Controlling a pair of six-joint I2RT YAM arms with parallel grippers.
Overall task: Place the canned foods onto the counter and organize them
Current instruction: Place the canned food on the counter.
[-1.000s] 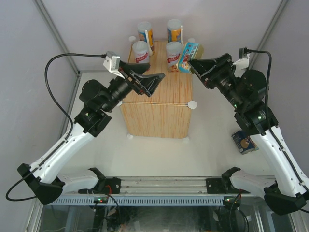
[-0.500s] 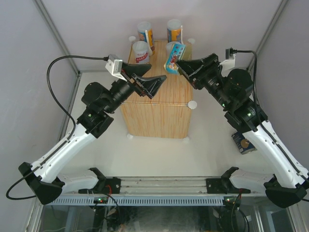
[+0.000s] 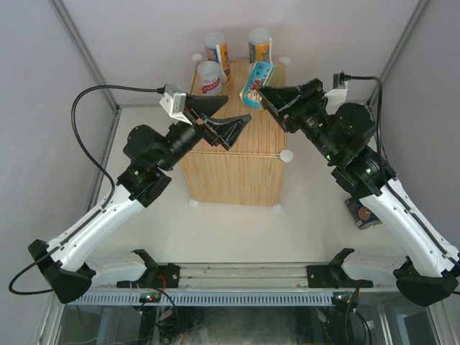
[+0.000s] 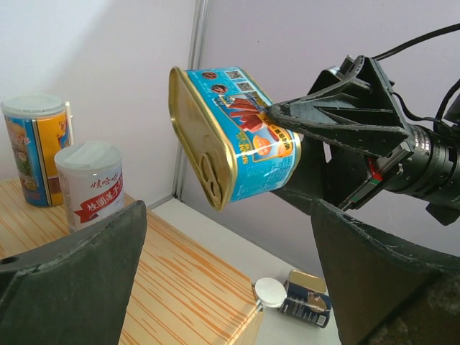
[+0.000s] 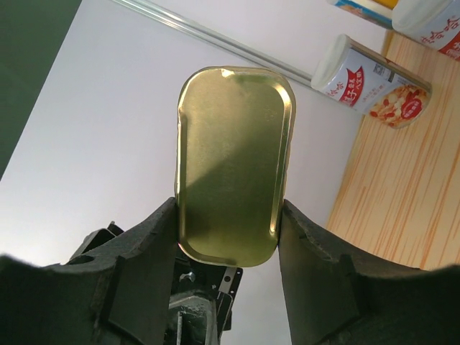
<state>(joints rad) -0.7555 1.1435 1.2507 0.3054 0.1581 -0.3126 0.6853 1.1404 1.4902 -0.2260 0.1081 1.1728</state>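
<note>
The right gripper [image 3: 263, 90] is clamped at a middling width on the flat tin [image 3: 255, 84], pressing its two long sides, with the gold lid turned towards the left arm and the printed blue face upward. Over the last second this tin has been carried from the counter's [image 3: 230, 162] far right corner inward, and it now hangs in the air above the middle of the counter's far half, clear of the wood and tilted rather than level. In the top view it now covers most of the short can that it stood beside a second ago. The left gripper [image 3: 224, 117] has barely shifted; its jaws stand wide and hold nothing, hovering over the counter's left centre just in front of the other short can [image 3: 209, 77]. At the counter's far edge stand the left tall can [image 3: 216, 49] and the right tall can [image 3: 259, 44], both upright. The dark can [image 3: 363, 213] lies on the table [image 3: 237, 237] well to the right of the counter, not yet brought up. The inward carry suggests the tin is being moved to a tidier spot among the cans instead of being left at the corner. It is not set down yet, so it will likely need levelling and lowering onto bare wood in front of the row before release. The dark can remains to be fetched.
</note>
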